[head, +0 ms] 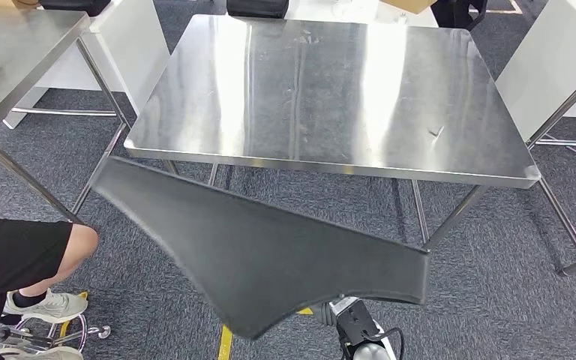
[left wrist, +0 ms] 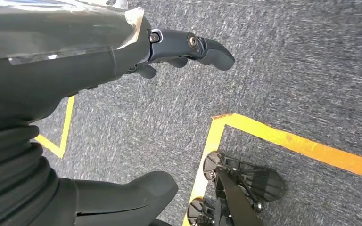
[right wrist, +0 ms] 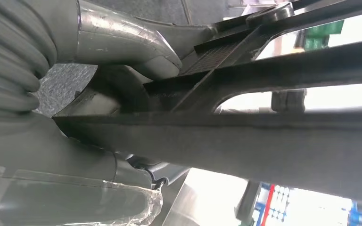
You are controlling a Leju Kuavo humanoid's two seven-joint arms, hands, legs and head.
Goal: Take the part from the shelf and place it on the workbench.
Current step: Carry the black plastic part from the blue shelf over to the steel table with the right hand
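The part (head: 255, 255) is a large, flat black panel with a curved outline. It hangs tilted in the air just in front of the steel workbench (head: 330, 90) and below its front edge. In the right wrist view my right hand (right wrist: 118, 89) grips the part (right wrist: 264, 136) by its edge, thumb on one face and fingers on the other. My right forearm (head: 361, 330) shows under the panel in the head view. My left hand (left wrist: 52, 75) hangs over the carpet with its fingers (left wrist: 193, 47) apart and nothing in it.
A second steel table (head: 15, 52) stands at the left. A seated person's leg (head: 30, 251) and white shoe (head: 49, 306) are at the lower left. White partitions (head: 547, 67) flank the workbench. Yellow tape (left wrist: 283, 139) marks the grey carpet.
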